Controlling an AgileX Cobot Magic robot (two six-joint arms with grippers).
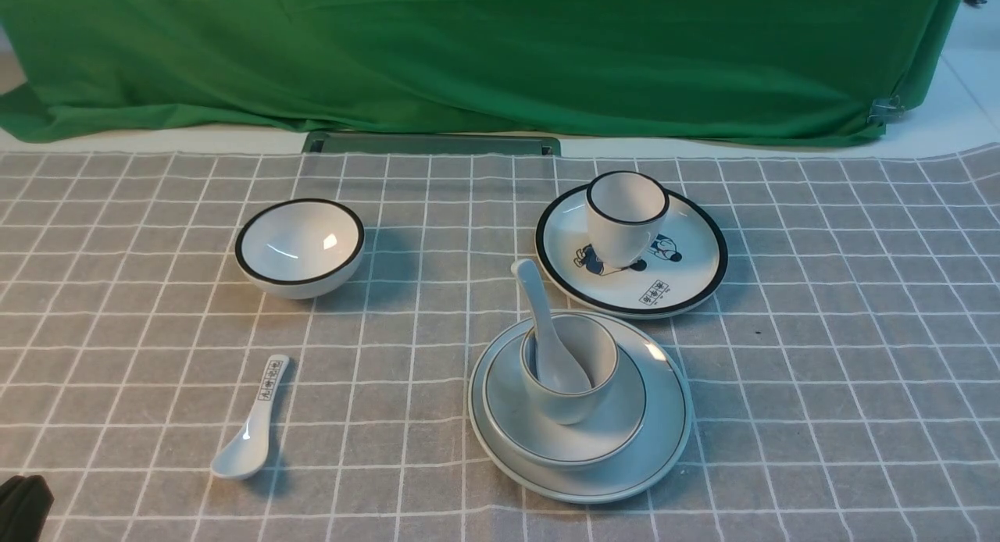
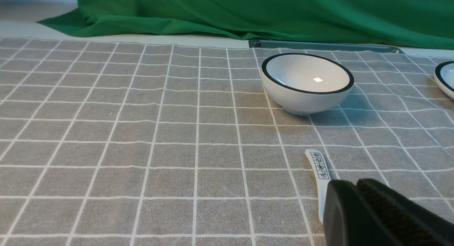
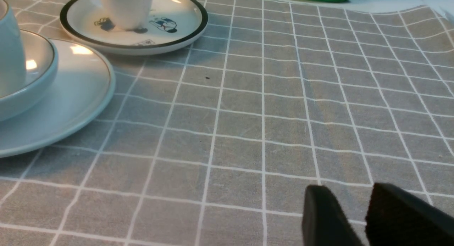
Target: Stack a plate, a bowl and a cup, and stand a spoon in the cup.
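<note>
You see the plate (image 1: 652,456) flat on the checked cloth (image 1: 820,386) | the bowl (image 1: 613,421) sits on it | the cup (image 1: 582,397) stands in the bowl | the spoon (image 1: 543,331) leans in the cup | left gripper (image 2: 355,189) pressed together, holding nothing | right gripper (image 3: 349,203) a little spread, holding nothing

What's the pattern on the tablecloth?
The tablecloth is grey with a grid of thin white lines, clearest in the front view.
</note>
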